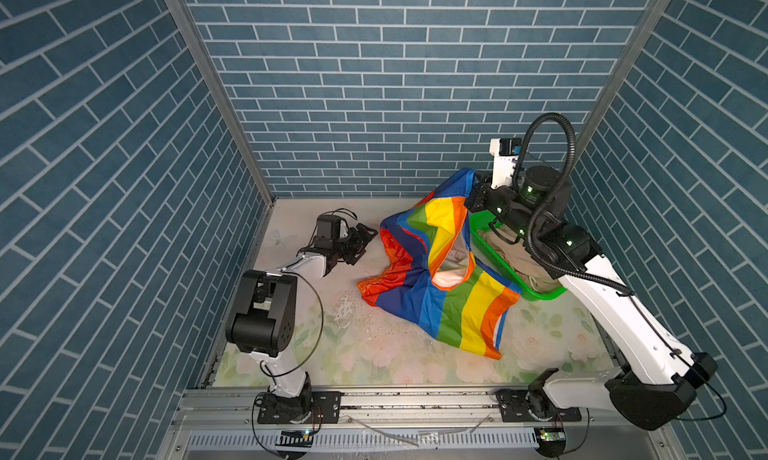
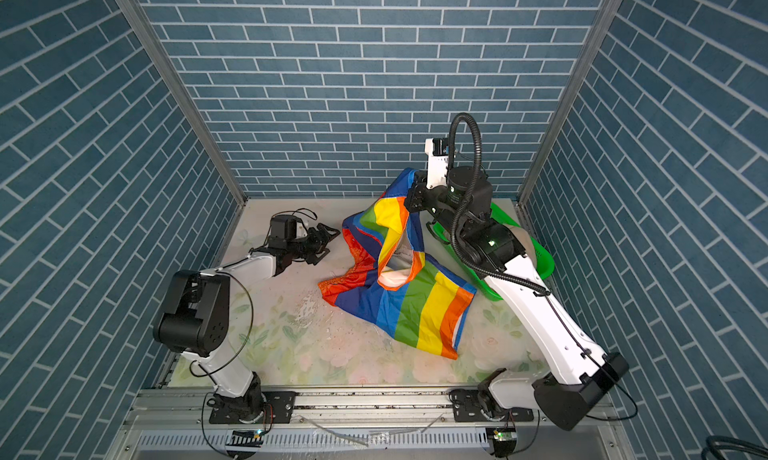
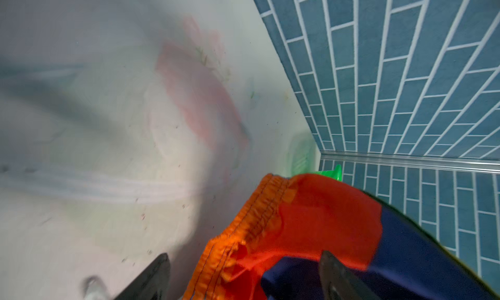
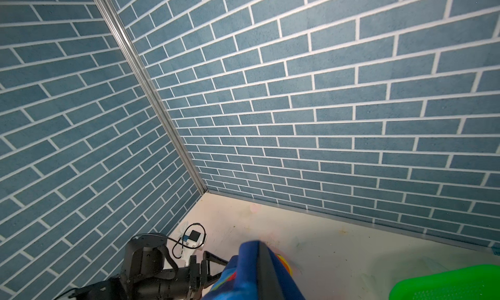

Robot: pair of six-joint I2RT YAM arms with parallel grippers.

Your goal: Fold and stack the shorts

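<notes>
Jaws on the left gripper [image 1: 362,238] stand wide apart and hold nothing. Those of the right gripper [image 1: 474,189] are clenched on the blue edge of the rainbow-striped shorts [image 1: 457,312].

In both top views the left arm rises from its base on the front rail [image 1: 415,400] and bends sharply at a high elbow. Its forearm runs low toward the back and the middle, so the left gripper [image 2: 322,240] points at the red side of the shorts, just beside it. The left wrist view is blurred. There the orange-stitched hem of the rainbow-striped shorts [image 3: 311,225] lies between the two dark fingers [image 3: 151,279], and whether the cloth touches either one cannot be told.

The right arm stretches from the front right corner up and across the green basket [image 1: 540,294]. Its wrist is raised near the back wall, with the right gripper [image 2: 412,193] turned toward the left. In the right wrist view blue fabric [image 4: 238,271] wraps one finger [image 4: 270,271].

From that pinch the rainbow-striped shorts [image 2: 419,312] hang in a peak. One leg opening gapes and shows the pale lining, and the rest is spread crumpled on the table, right of centre, against the basket. The beige shorts [image 1: 503,250] lie bunched inside the green basket [image 2: 544,262], under the right arm.

The table [image 1: 374,354] wears a pale cloth printed with faded flowers, with scuffs and specks near the middle. Blue brick-pattern walls [image 1: 374,84] with white joints close in three sides, met at the corners by metal posts.
</notes>
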